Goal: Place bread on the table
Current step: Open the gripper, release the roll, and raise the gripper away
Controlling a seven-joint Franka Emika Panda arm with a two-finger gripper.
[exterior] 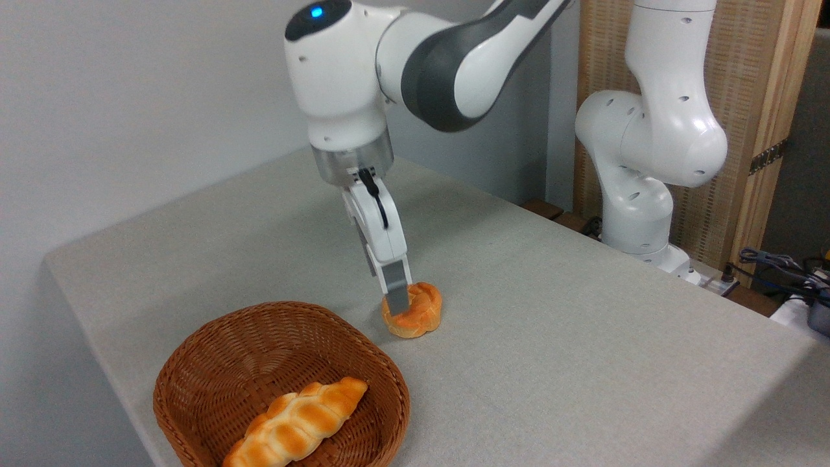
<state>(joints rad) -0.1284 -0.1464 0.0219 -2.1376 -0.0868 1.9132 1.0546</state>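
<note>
The bread (421, 312), a small round knotted bun with a golden-orange top, rests with its base on the grey-beige table (551, 337), just behind the right rim of the basket. My gripper (397, 303) leans down onto the bun's left side and is wide open. The near grey finger (395, 292) lies across the front of the bun. The far finger shows partly to the left of it.
A brown wicker basket (194, 363) stands at the front left and holds a long braided loaf (298, 421). The arm's white base (639, 214) stands at the table's far right edge. Cables (784, 266) lie beyond the right corner.
</note>
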